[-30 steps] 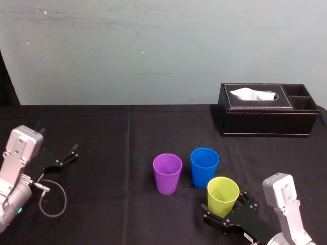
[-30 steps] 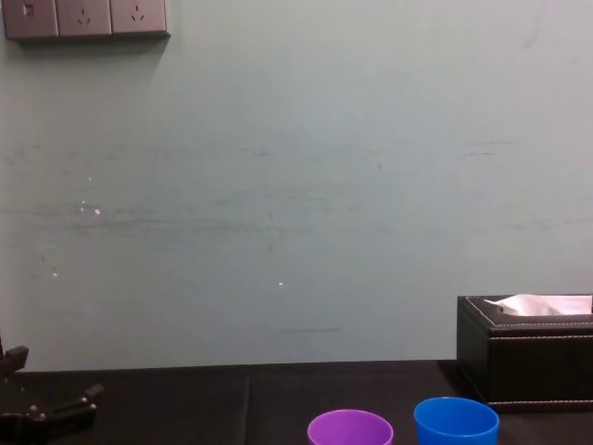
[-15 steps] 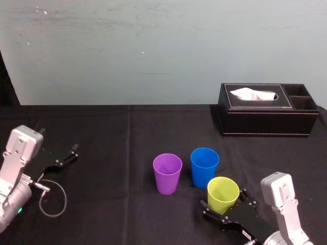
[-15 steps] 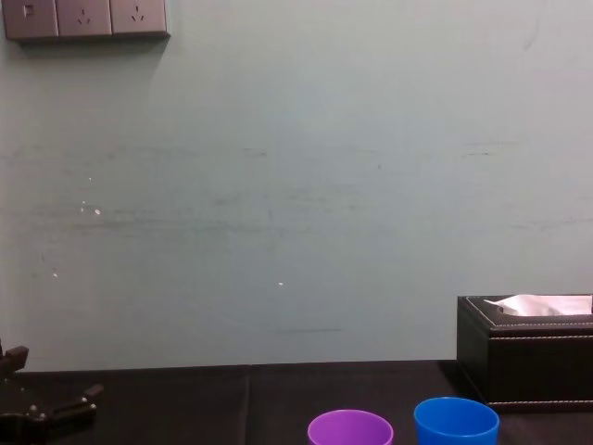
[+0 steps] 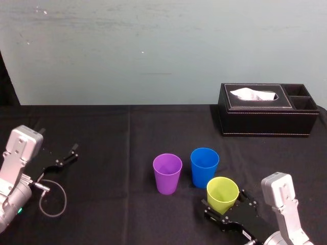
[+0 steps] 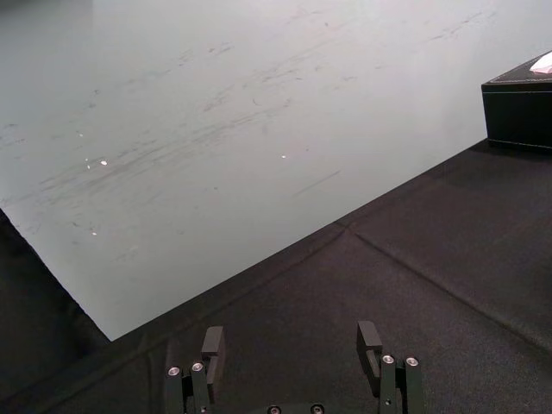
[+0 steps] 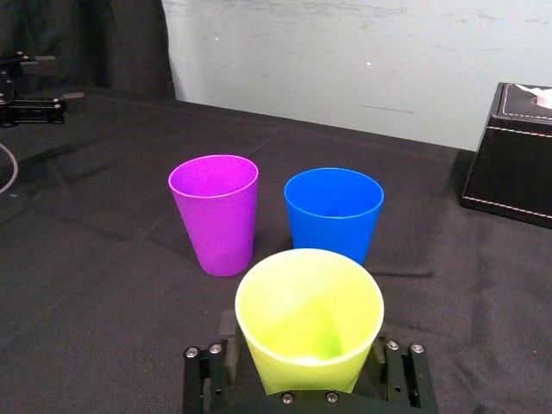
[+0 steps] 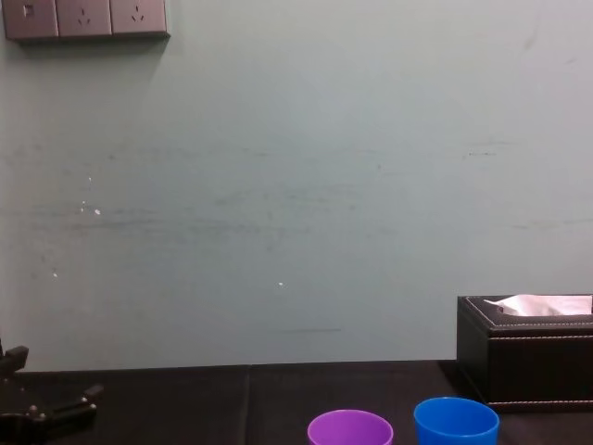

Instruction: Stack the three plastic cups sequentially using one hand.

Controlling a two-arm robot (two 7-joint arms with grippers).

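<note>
Right tool (image 5: 224, 201) starts to close around a yellow-green tapered plastic cup (image 5: 223, 191) at the near right of the black table (image 5: 117, 204), a bright blue plastic cup (image 5: 204, 167) stands just behind it, a purple plastic cup (image 5: 167, 173) stands beside that on its left, and the left tool (image 5: 68, 155) rests at far left, jaws spread.

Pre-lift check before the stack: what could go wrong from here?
1. The right gripper sits low around the yellow cup; on tapered smooth walls it may slip or tilt when lifted.
2. The blue cup stands close behind, the purple cup beside it; a low swing could knock either over.
The left gripper is parked, open, at far left.
</note>
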